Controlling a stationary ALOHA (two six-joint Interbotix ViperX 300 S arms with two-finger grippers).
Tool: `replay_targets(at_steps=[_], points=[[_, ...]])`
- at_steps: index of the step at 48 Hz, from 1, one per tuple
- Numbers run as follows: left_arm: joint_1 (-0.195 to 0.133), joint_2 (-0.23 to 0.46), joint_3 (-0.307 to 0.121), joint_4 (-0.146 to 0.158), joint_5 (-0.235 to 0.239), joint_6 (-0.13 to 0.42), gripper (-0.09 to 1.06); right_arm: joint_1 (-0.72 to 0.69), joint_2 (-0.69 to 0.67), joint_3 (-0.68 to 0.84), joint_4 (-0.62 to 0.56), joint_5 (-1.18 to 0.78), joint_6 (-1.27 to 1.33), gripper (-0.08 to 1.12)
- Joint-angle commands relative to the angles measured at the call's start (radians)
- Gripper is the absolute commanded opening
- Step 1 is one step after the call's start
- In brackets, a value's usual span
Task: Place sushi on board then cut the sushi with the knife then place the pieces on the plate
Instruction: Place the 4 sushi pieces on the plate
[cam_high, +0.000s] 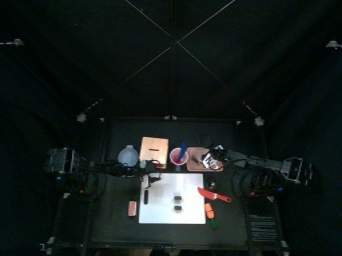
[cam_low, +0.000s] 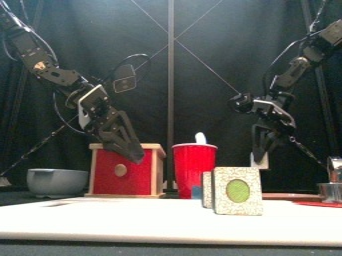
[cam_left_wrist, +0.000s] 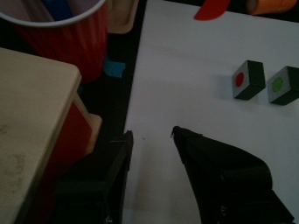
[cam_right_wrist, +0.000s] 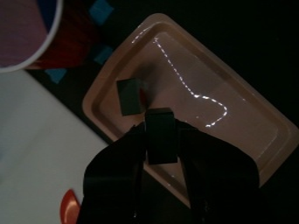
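Top cam high, facing down; front table-lvl, near; wrists close; share red cup.

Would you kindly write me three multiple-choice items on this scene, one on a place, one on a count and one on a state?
1. Where is the right tool?
A. Over the pink tray
B. Over the bowl
C. Over the wooden box

2. How many sushi pieces stand on the white board?
A. One
B. Two
C. Four

3. How is the left tool?
A. Open and empty
B. Shut on a knife
C. Shut on a cup

Answers:
1 A: its wrist view shows the pink tray right behind it, with a held sushi piece between its jaws.
2 B: one has a red centre and the other a green centre.
3 A: bare white board shows between its jaws.
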Motion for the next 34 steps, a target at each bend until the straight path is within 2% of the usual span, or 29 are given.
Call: replay_targets(at_steps=[1,11,17,24,34], points=[[0.002,-0.003,-0.020,0.000,-0.003,0.002,0.80,-0.011,0.028,-0.008,0.003,-0.025,-0.002,0.56],[0.002,-0.002,-0.020,0.000,-0.003,0.002,0.80,-0.015,0.123,-0.008,0.015,-0.025,-0.002,0.58],[0.003,0.000,-0.017,0.002,-0.003,0.003,0.80,-0.012,0.152,-0.020,0.014,-0.028,-0.003,0.66],[0.003,0.002,-0.018,0.002,-0.003,0.003,0.80,-0.012,0.155,-0.037,0.006,-0.023,-0.005,0.76],[0.003,0.002,-0.017,0.000,-0.005,0.002,0.80,-0.012,0.124,-0.060,0.002,-0.003,-0.006,0.78]])
